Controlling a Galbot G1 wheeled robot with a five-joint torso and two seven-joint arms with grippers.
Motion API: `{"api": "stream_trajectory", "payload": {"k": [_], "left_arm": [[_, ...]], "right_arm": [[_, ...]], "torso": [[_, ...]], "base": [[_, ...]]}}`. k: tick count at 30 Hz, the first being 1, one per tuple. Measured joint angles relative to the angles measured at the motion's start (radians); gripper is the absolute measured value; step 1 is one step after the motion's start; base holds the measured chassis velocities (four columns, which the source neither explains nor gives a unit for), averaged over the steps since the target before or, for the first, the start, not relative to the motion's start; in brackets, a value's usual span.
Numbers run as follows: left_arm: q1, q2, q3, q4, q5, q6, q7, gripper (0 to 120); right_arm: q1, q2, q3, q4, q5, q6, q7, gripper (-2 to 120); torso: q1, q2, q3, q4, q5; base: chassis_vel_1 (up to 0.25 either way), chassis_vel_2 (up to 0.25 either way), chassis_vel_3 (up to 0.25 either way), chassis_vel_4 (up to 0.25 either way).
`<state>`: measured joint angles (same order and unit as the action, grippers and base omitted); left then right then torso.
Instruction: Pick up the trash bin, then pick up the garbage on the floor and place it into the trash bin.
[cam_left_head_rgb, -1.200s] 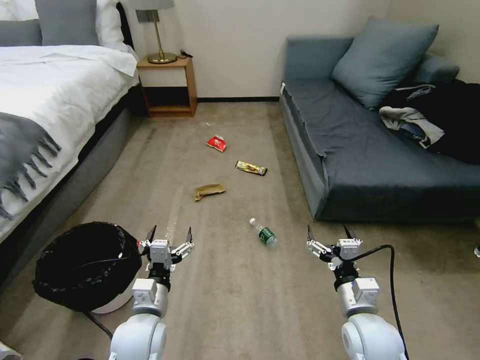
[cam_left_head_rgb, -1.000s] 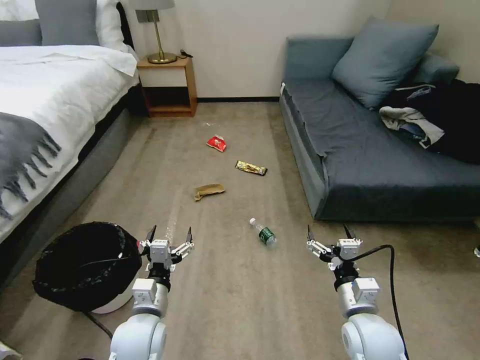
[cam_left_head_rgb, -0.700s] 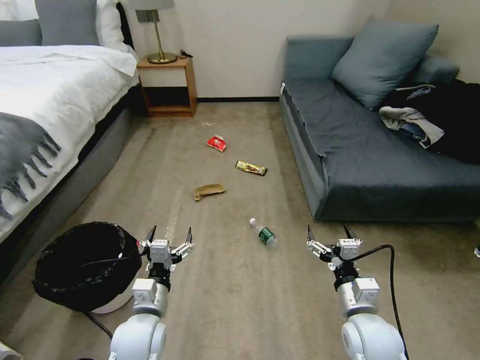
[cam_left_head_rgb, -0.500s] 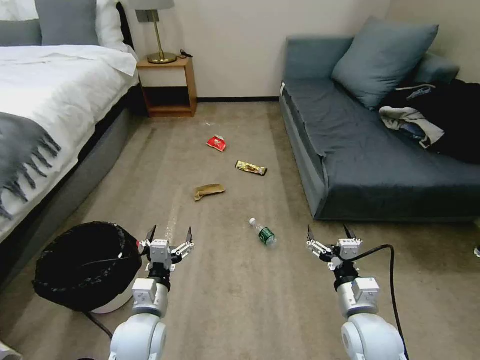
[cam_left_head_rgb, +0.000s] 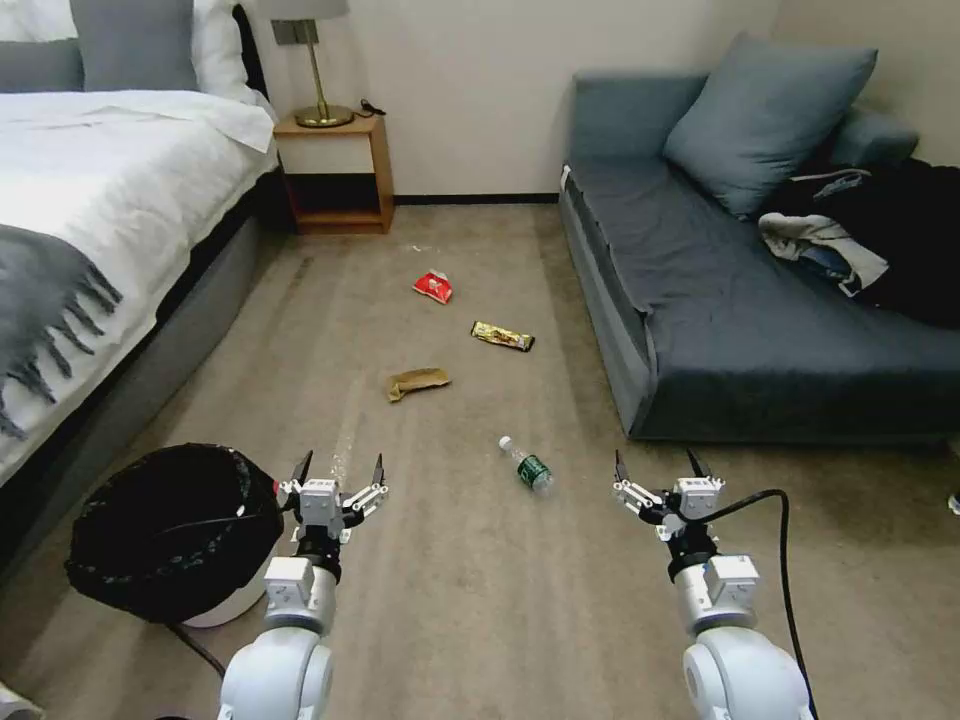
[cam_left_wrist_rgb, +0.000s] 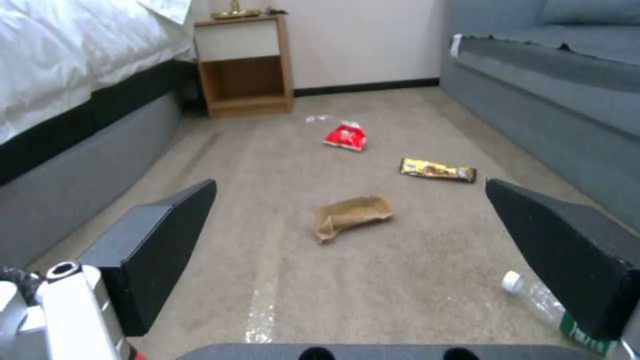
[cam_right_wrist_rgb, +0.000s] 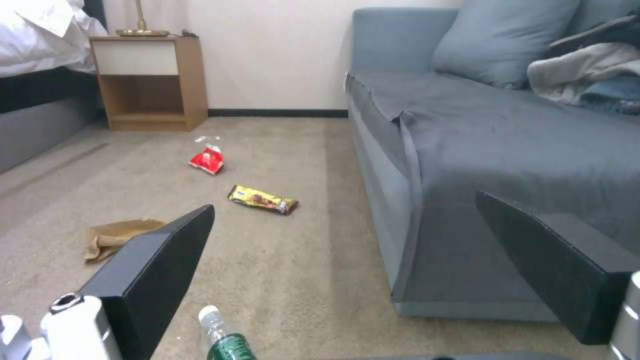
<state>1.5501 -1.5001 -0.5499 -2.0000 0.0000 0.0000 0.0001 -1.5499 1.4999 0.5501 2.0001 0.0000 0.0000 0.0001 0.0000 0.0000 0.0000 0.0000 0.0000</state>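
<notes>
Black liner: crinkly bag folded over the trash bin (cam_left_head_rgb: 175, 535), which stands on the carpet (cam_left_head_rgb: 480, 600) just left of the left gripper (cam_left_head_rgb: 338, 470).
Left gripper: fingers apart, empty, beside the rim.
Right gripper (cam_left_head_rgb: 655, 468): fingers apart, empty, near the bottle (cam_left_head_rgb: 527, 465).
Garbage: red packet (cam_left_head_rgb: 434, 287), gold wrapper (cam_left_head_rgb: 502, 336), brown paper (cam_left_head_rgb: 417, 382), all ahead on the floor.
Risk: pinching only loose liner could pull the bag free or tip the bin.

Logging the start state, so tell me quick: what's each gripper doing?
Left gripper: open, empty, beside the bin.
Right gripper: open, empty, above the floor.
</notes>
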Motion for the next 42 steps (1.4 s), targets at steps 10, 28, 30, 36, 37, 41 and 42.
{"api": "stream_trajectory", "payload": {"k": [10, 28, 30, 36, 37, 41, 42], "left_arm": [[0.000, 0.000, 0.000, 0.000, 0.000, 0.000, 0.000, 100], [0.000, 0.000, 0.000, 0.000, 0.000, 0.000, 0.000, 100], [0.001, 0.001, -0.001, -0.004, -0.003, -0.004, 0.000, 100], [0.041, 0.020, -0.042, -0.111, -0.142, -0.099, 0.010, 100], [0.041, 0.020, -0.042, -0.111, -0.142, -0.099, 0.010, 100], [0.082, 0.040, -0.084, -0.218, -0.284, -0.198, 0.023, 100], [0.082, 0.040, -0.084, -0.218, -0.284, -0.198, 0.023, 100]], "right_arm": [[0.000, 0.000, 0.000, 0.000, 0.000, 0.000, 0.000, 100], [0.000, 0.000, 0.000, 0.000, 0.000, 0.000, 0.000, 100], [-0.003, 0.000, -0.001, 0.003, 0.000, 0.006, 0.001, 100], [-0.095, 0.007, -0.031, 0.113, 0.018, 0.159, 0.062, 100], [-0.095, 0.007, -0.031, 0.113, 0.018, 0.159, 0.062, 100], [-0.179, 0.015, -0.059, 0.214, 0.037, 0.302, 0.120, 100], [-0.179, 0.015, -0.059, 0.214, 0.037, 0.302, 0.120, 100]], "torso": [[0.000, 0.000, 0.000, 0.0000, 0.0000], [0.000, 0.000, 0.000, 0.0000, 0.0000], [0.000, 0.000, 0.000, 0.0000, 0.0001], [0.000, 0.000, 0.000, 0.0001, -0.0002], [0.000, 0.000, 0.000, 0.0001, -0.0002], [0.000, 0.000, 0.000, 0.0001, -0.0001], [0.000, 0.000, 0.000, 0.0001, -0.0001]], "base": [[0.000, 0.000, 0.000, 0.000], [0.000, 0.000, 0.000, 0.000], [0.000, 0.000, 0.000, 0.000], [0.000, 0.000, 0.000, 0.000], [0.000, 0.000, 0.000, 0.000], [0.000, 0.000, 0.000, 0.000], [0.000, 0.000, 0.000, 0.000]]}}
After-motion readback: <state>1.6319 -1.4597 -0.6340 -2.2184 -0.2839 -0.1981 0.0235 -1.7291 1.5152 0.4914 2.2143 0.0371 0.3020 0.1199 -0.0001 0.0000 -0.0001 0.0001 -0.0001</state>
